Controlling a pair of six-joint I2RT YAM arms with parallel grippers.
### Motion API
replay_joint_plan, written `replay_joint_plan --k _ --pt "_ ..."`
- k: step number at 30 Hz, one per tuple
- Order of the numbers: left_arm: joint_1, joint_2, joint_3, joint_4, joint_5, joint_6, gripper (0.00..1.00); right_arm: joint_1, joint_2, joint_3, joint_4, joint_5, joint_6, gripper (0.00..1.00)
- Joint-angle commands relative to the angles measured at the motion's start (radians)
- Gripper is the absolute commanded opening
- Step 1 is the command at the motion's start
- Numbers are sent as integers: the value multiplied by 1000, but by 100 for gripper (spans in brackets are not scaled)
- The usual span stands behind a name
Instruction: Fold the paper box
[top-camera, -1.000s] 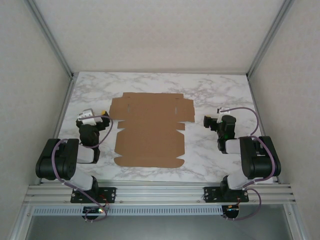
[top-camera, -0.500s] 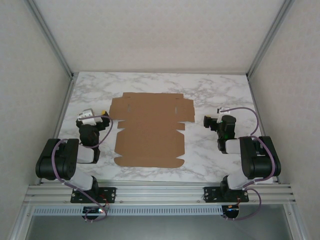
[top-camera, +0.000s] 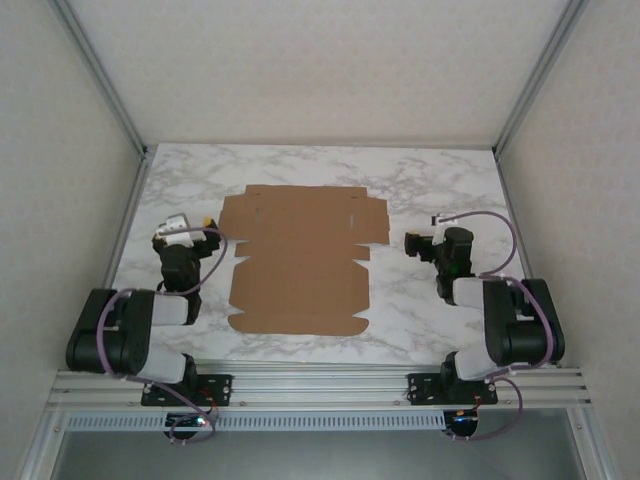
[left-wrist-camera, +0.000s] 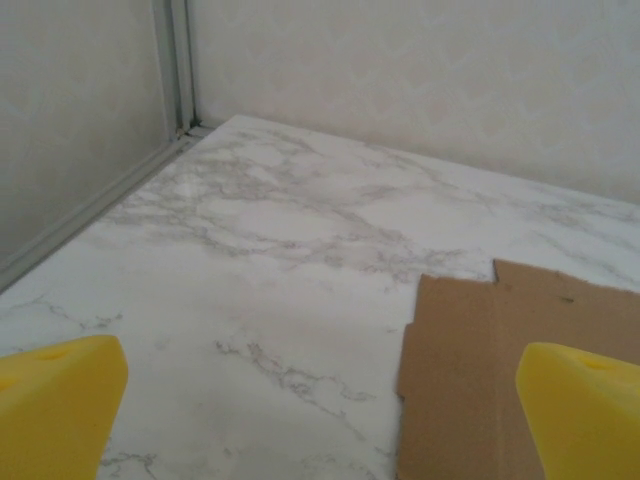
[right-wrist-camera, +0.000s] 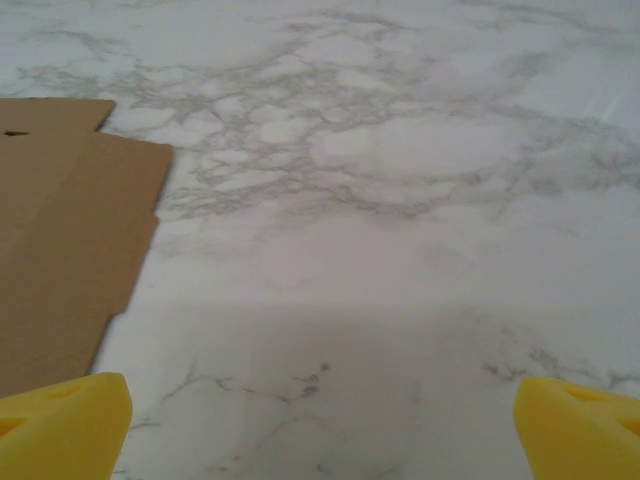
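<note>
Now, box: paper box (top-camera: 300, 260) lies flat and unfolded on the counter (top-camera: 440, 180), between the two arms.
Left side: left gripper (top-camera: 203, 232) has its jaws wide apart and empty, just beside the sheet's left edge; the box lies to its right.
Right side: right gripper (top-camera: 412, 242) has its jaws wide apart and empty, with a strip of bare counter before the right edge; the box lies to its left.
Axis: the widest, far panel runs left to right, gripper to gripper.
Nearer arm: left, slightly, by judgement.

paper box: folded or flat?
Flat, unfolded. The paper box lies as a spread sheet on the table; the top view shows every flap down, none raised.
</note>
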Motion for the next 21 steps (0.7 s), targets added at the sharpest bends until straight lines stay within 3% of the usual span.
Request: replay_joint_plan --k 1,5,7,9,12,14,16,17,18,21 --pt "-85 -189 52 -87 -79 75 99 72 -140 139 -221 -21 -48 99" --pt "-199 -400 180 -270 35 54 100 278 -269 273 -349 54 -12 99" --pt "-246 -477 262 -410 -8 -41 99 363 -314 355 -438 54 -4 99" --pt "-280 -523 390 -670 -58 -167 99 424 -358 444 -560 75 38 99" --pt "-291 -528 583 -1054 7 -254 100 503 -392 647 -872 321 173 99" --pt "-292 -526 666 -1244 -27 -345 99 501 -373 808 -1105 343 265 99" --pt "-291 -535 700 -1391 -150 -461 99 494 -350 922 -1276 227 315 99" --pt "-289 -551 675 -1429 -240 -573 99 488 -353 921 -1270 127 326 99" --pt "-279 -571 628 -1398 -260 -607 100 482 -357 899 -1236 20 329 99" --pt "-257 -599 513 -1291 -95 -586 100 479 -347 815 -1151 -158 426 99"
